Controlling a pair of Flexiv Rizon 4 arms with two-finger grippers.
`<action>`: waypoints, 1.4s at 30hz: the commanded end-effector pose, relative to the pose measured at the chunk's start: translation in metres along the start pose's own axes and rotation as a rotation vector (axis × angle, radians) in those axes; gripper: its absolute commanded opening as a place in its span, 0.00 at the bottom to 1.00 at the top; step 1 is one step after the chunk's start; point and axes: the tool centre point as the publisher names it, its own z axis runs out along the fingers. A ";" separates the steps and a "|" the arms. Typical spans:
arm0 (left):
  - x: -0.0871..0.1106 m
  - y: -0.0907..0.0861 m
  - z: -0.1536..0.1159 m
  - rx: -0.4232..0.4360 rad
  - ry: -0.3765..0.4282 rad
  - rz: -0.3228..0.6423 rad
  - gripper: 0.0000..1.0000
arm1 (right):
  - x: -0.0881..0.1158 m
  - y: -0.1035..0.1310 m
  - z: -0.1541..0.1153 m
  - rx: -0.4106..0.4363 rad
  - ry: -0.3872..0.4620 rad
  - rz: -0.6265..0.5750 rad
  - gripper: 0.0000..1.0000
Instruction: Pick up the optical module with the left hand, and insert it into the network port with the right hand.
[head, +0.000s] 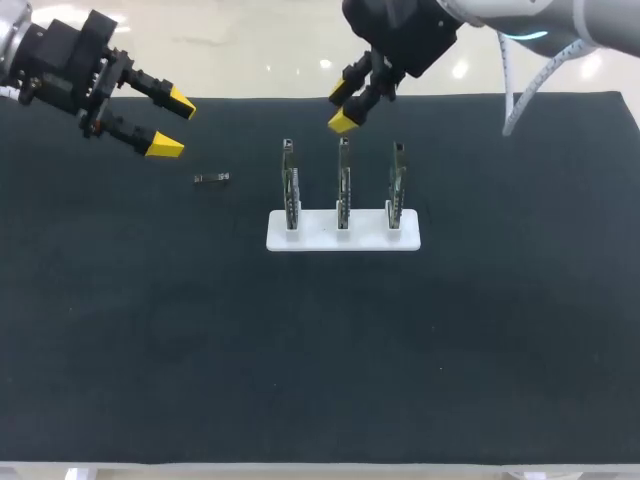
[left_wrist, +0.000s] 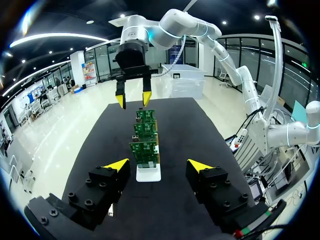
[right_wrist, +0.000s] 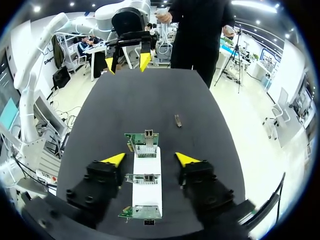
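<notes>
The optical module (head: 212, 178) is a small dark metal bar lying on the black mat, left of a white holder (head: 343, 238). The holder carries three upright green boards (head: 343, 180), each with a network port. My left gripper (head: 172, 124) hangs open above the mat, up and left of the module, holding nothing. My right gripper (head: 342, 107) is open above the middle board, also with nothing in it. In the right wrist view the holder (right_wrist: 147, 192) lies under my right gripper (right_wrist: 150, 159), and the module (right_wrist: 178, 120) lies ahead and to one side. From my left gripper (left_wrist: 159, 165) the boards (left_wrist: 145, 150) stand straight ahead.
The black mat (head: 320, 350) covers the table. In the left wrist view my right gripper (left_wrist: 132, 100) hangs beyond the row of boards. My left gripper (right_wrist: 127, 60) shows at the far end of the mat in the right wrist view.
</notes>
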 end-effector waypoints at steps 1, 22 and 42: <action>0.000 -0.001 0.000 -0.004 0.003 -0.001 1.00 | 0.005 0.004 0.008 0.019 -0.007 -0.004 0.00; 0.000 -0.001 0.000 -0.004 0.003 -0.001 1.00 | 0.018 0.005 0.017 0.012 -0.014 -0.011 0.00; 0.000 -0.001 0.000 -0.004 0.003 -0.001 1.00 | 0.028 0.004 0.026 -0.006 -0.025 -0.011 0.00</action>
